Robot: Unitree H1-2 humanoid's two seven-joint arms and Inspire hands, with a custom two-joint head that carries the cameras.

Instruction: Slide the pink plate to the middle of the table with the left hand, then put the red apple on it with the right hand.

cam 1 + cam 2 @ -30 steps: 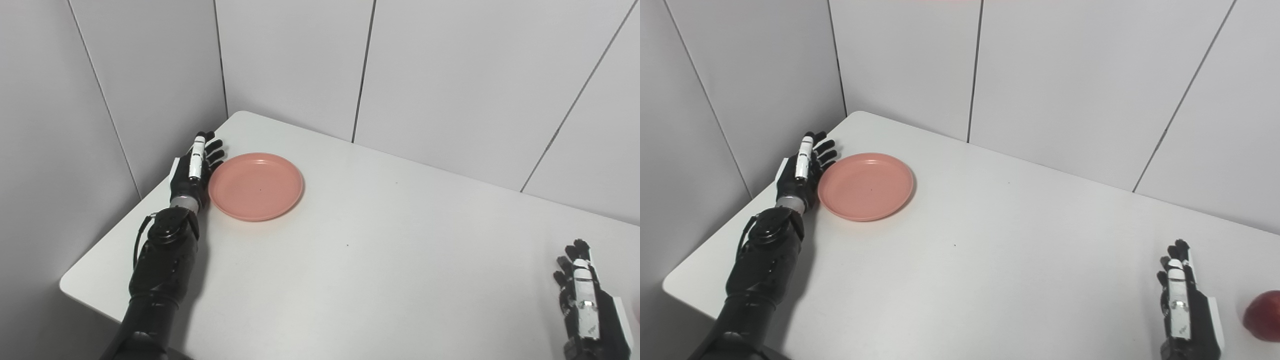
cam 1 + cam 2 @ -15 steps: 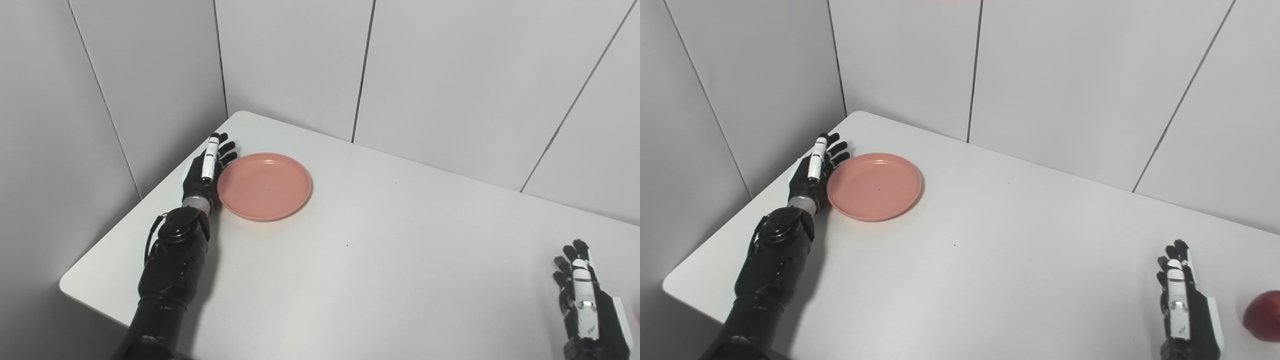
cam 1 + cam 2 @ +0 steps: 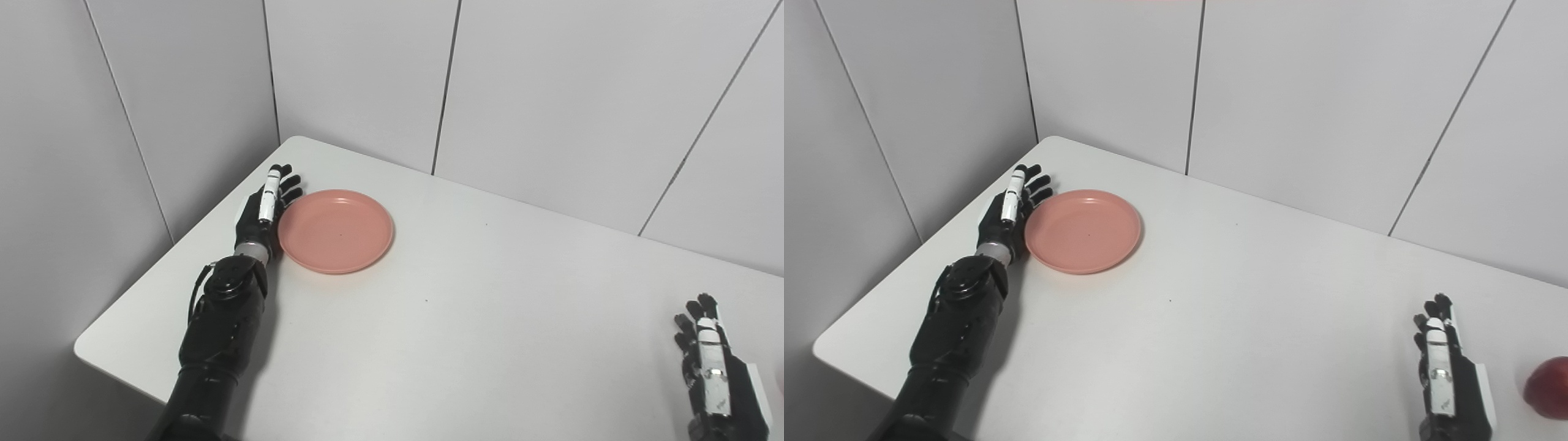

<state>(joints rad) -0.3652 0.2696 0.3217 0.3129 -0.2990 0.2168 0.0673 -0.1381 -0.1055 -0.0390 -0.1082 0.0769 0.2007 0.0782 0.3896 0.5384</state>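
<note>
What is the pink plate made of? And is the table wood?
The plate looks like plastic: one even matte pink all over, with a thin raised rim and no shiny glaze. The table shows no wood grain; its top is smooth, plain white with rounded corners, probably a laminate or painted board, though I can't tell for sure.

The pink plate [image 3: 335, 229] looks like smooth plastic with a soft satin sheen. The counter [image 3: 465, 318] is a matt white, even surface. The left hand [image 3: 262, 208] and right hand [image 3: 1448, 383] are matt black with glossy white hard-plastic panels. The red apple [image 3: 1546, 387] has smooth, faintly shiny skin.
</note>
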